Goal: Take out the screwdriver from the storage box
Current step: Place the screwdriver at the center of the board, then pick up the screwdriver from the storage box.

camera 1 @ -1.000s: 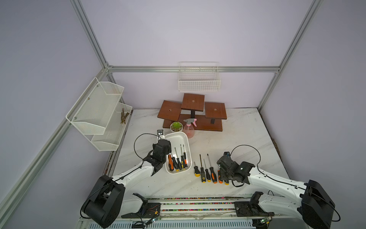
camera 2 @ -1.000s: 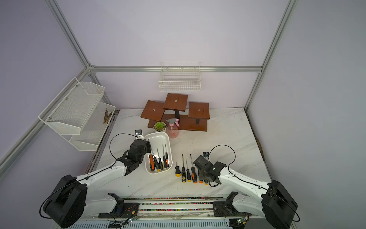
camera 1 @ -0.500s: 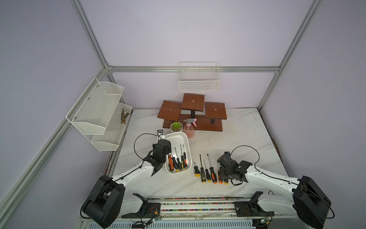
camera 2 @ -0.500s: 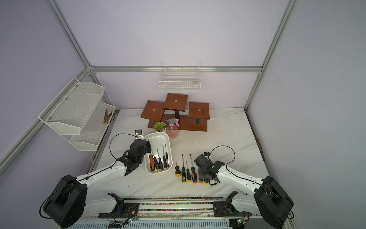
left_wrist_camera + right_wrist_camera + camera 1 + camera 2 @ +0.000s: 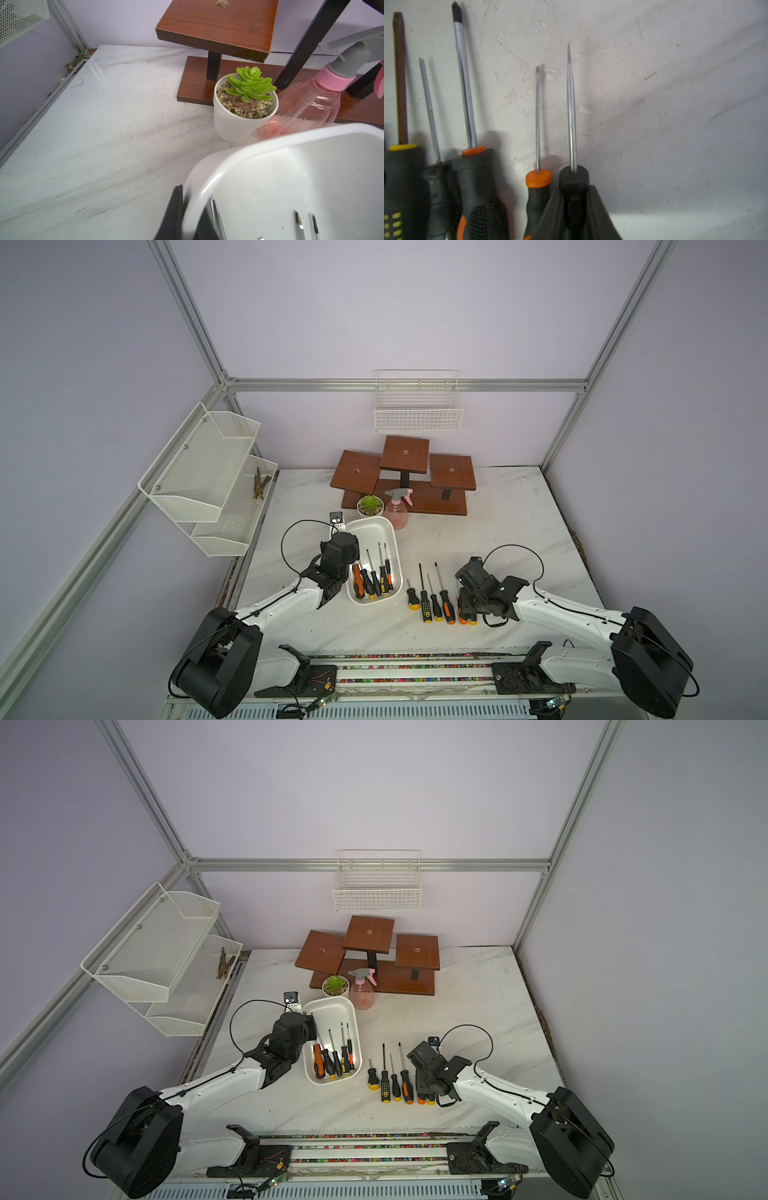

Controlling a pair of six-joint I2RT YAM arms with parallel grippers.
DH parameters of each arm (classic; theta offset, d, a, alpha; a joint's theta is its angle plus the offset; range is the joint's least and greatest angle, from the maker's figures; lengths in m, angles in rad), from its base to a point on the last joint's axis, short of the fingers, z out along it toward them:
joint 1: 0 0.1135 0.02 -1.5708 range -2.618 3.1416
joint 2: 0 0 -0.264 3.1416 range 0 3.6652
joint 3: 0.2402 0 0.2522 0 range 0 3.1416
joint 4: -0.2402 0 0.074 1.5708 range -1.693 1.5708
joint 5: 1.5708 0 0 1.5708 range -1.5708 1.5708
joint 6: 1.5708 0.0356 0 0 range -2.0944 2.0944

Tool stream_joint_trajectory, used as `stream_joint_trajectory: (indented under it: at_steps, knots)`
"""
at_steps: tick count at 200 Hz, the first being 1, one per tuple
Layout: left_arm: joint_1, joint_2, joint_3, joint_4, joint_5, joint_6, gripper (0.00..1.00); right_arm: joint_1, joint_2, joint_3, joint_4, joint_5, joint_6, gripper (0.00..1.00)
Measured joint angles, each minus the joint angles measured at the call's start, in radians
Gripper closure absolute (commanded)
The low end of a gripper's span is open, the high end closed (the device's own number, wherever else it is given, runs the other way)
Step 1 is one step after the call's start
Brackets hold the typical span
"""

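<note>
The white storage box [image 5: 371,523] [image 5: 328,1003] lies left of centre with several screwdrivers [image 5: 374,578] inside. My left gripper [image 5: 348,562] [image 5: 190,216] is shut on the box's left rim [image 5: 239,151], one finger outside and one inside. Several more screwdrivers [image 5: 424,605] lie in a row on the table right of the box. My right gripper [image 5: 466,608] [image 5: 574,194] sits low at the row's right end. Its fingers [image 5: 596,207] press both sides of the black handle of a thin screwdriver [image 5: 571,104], whose shaft points away along the table.
A potted succulent [image 5: 370,506] and a pink spray bottle [image 5: 397,514] stand just behind the box. A brown tiered stand [image 5: 405,477] is at the back. A wire basket [image 5: 417,410] hangs on the rear wall and mesh shelves [image 5: 208,472] on the left wall.
The right wrist has shifted slightly at the right end of the row. The left arm and the box have not moved.
</note>
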Motion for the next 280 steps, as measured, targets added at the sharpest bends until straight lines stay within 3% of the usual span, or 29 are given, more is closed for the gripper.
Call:
stream_joint_trajectory:
  at_steps: [36,163,219,246,280]
  knots:
    - [0.000,0.000,0.000,0.000,0.000,0.000,1.00,-0.001,0.000,0.000,0.001,0.000,0.000,0.70]
    - [0.000,0.000,0.000,0.000,0.000,0.000,1.00,-0.008,-0.080,0.013,-0.010,-0.015,0.000,0.70]
    - [0.000,0.000,0.000,0.000,0.000,0.000,1.00,0.011,-0.080,0.176,-0.064,-0.062,-0.036,0.67]
    - [0.000,0.000,0.000,0.000,0.000,0.000,1.00,0.083,-0.056,0.302,-0.092,-0.056,-0.042,0.66]
    - [0.000,0.000,0.000,0.000,0.000,0.000,1.00,0.189,0.076,0.476,-0.084,-0.049,-0.044,0.63]
